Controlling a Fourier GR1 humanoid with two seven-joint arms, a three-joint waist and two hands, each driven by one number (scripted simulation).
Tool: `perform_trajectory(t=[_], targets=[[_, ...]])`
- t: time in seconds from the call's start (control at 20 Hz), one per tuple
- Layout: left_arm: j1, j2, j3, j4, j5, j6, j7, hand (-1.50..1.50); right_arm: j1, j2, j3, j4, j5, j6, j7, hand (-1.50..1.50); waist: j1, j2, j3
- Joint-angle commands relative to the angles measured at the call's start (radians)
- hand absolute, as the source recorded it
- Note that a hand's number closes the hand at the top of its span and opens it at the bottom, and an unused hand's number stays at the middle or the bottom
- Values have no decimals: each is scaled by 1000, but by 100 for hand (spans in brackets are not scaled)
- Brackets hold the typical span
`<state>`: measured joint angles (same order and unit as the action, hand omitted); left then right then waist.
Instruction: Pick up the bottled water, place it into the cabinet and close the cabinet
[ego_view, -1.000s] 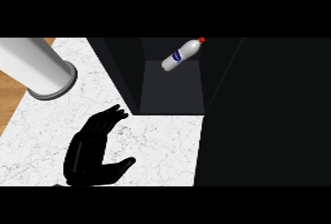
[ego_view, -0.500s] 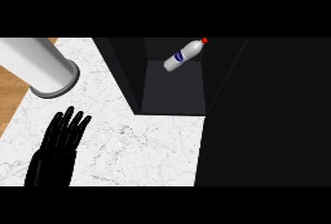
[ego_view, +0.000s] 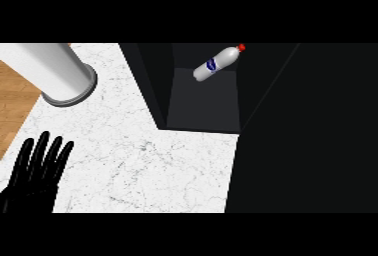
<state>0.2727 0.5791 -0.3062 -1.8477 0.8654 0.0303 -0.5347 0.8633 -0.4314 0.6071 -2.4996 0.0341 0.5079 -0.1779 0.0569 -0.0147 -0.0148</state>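
The bottled water (ego_view: 216, 63), white with a blue label and a red cap, lies tilted on the dark shelf inside the open cabinet (ego_view: 203, 107) at the top middle of the head view. My left hand (ego_view: 33, 175) shows at the lower left over the marble counter, fingers straight and spread, pointing up, holding nothing. It is far from the bottle. My right hand does not show.
A large grey cylinder (ego_view: 55, 70) stands on the counter at the upper left. A dark cabinet panel (ego_view: 310, 130) fills the right side. A wooden floor strip (ego_view: 15, 95) shows past the counter's left edge. White marble counter (ego_view: 148, 165) lies between hand and cabinet.
My left hand has drawn back left and down toward the view's lower left corner, turning from a side-on pose to flat with fingers spread. The bottle has not moved.
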Motion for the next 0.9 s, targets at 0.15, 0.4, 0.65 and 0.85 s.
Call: perform_trajectory(t=[0.15,0.4,0.65,0.85], targets=[[59,74,66,-29,50,-104,-8,-150,-79,57,254,-83,35,2,124,150,52,17,1],[79,97,79,-21,63,-163,-14,-150,-143,55,250,-57,14,-2,178,150,80,31,0],[76,135,113,-39,89,-197,2,-150,-201,70,230,-20,-9,-16,196,150,115,38,-2],[67,149,116,-34,86,-205,15,-150,-258,46,200,-8,1,0,225,150,135,47,-5]])
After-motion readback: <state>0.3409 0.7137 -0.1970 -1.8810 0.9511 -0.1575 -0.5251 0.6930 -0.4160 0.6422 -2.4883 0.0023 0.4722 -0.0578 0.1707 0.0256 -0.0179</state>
